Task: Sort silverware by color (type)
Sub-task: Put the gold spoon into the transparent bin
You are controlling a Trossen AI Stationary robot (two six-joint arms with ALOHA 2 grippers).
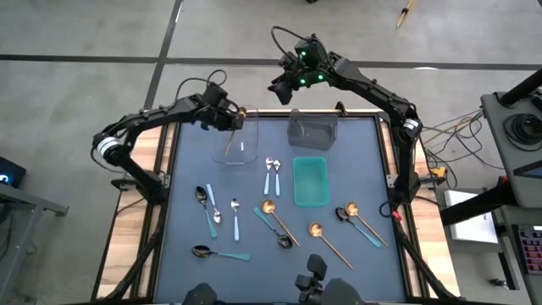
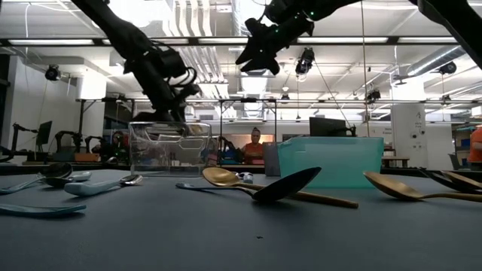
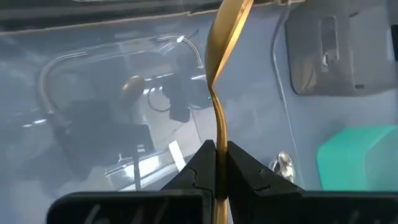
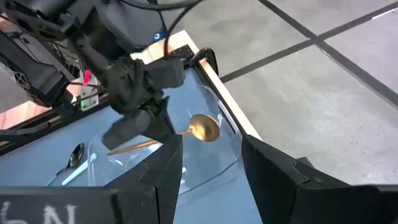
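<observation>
The left gripper point(image 3: 217, 155) is clenching an all-gold metal spoon point(image 3: 225, 56) by its handle, bowl pointing forward, directly above the clear plastic bin point(image 1: 236, 144), while the right gripper point(image 1: 282, 85), jaws parted and empty, is hovering beyond it.

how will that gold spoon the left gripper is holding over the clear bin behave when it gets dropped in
The gold spoon looks like rigid metal, so it should stay stiff. The left gripper pinches only its thin, glossy handle, so it may swivel or slip. Dropped into the clear bin, it will probably clatter, then rock on its rounded bowl before lying flat.
</observation>
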